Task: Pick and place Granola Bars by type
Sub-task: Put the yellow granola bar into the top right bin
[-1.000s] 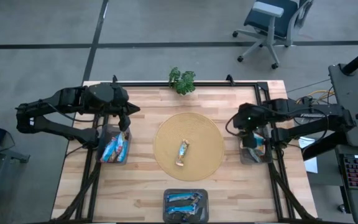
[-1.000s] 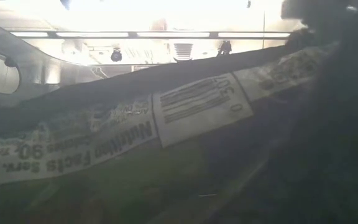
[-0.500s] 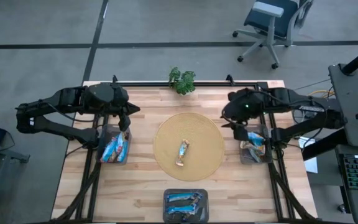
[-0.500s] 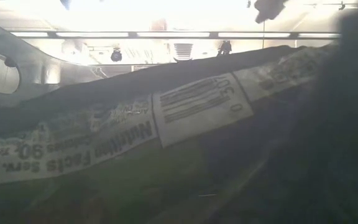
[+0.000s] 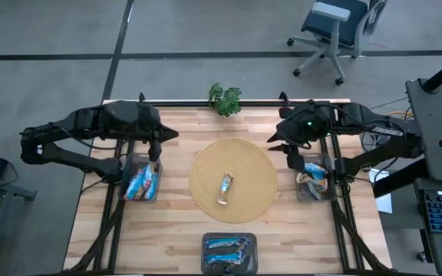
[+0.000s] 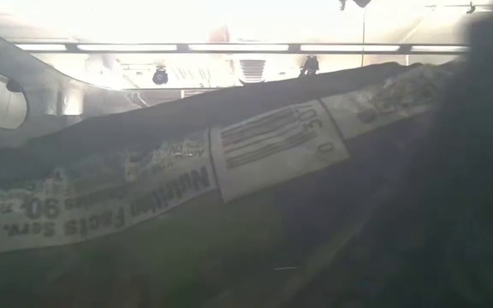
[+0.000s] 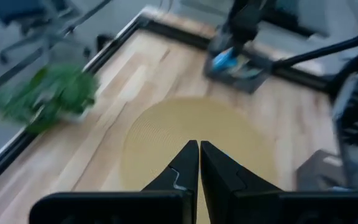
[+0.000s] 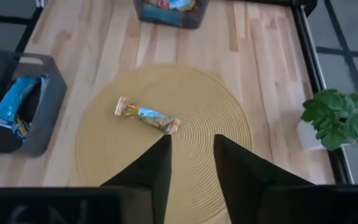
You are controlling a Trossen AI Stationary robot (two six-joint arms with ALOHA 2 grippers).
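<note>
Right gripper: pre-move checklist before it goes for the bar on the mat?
1. Target bar lies alone on the round mat, nothing touching it: ok.
2. Right gripper carries nothing, a gap shows between its fingers: ok.
3. Right gripper lined up over the bar: not ok; in the high view it hangs off the mat's edge, near the right bin.
4. Left gripper shut, empty, off the mat and clear of the path, above the left bin: ok.
5. Room left in the front bin: cannot tell.
6. Low view usable for height check: not ok, blocked by a wrapper close to the lens.
</note>
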